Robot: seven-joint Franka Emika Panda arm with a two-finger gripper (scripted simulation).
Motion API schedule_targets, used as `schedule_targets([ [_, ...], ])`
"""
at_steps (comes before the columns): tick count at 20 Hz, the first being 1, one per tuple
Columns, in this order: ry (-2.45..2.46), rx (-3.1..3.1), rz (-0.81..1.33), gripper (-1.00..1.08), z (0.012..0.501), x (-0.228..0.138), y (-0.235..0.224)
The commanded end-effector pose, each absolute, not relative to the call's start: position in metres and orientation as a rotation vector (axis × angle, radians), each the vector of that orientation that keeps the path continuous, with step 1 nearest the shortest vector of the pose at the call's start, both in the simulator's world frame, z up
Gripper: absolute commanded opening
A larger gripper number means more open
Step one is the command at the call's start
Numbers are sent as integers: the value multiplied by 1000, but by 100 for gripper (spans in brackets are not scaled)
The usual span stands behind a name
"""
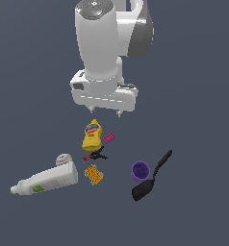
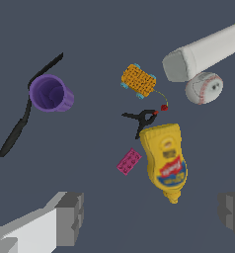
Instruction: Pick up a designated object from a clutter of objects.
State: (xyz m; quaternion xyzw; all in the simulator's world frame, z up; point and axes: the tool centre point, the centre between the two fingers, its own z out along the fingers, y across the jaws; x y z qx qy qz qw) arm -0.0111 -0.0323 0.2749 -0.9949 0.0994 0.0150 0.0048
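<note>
The designated object, a tiny magenta studded brick [image 1: 108, 138] [image 2: 129, 161], lies flat on the floor just beside the yellow mustard bottle [image 1: 92, 135] [image 2: 165, 158], on the exterior view's right of it. My gripper [image 1: 105, 112] [image 2: 151, 217] hangs well above the clutter, open, with nothing between its fingers [image 2: 70, 217]. In the wrist view the brick sits between the two fingers' lines, nearer the left-hand one. The rest of the clutter spreads around the mustard bottle.
A black clamp [image 1: 97, 154] [image 2: 141, 118] and orange sponge [image 1: 94, 174] [image 2: 138, 80] lie near the mustard bottle. A baseball [image 1: 63, 159] [image 2: 204, 88] touches a large white bottle [image 1: 46, 180] [image 2: 208, 52]. A purple cup [image 1: 140, 170] [image 2: 50, 93] stands by a black spatula [image 1: 151, 178] [image 2: 25, 116].
</note>
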Motion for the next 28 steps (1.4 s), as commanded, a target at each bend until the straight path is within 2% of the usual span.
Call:
schedule_targets([
  [1,388,-3107,45,100,257,-11,-32],
  [18,1065,-2947,18,100,116,-38,-29],
  [28,1308,-2855,3,100,71,-60,-30],
])
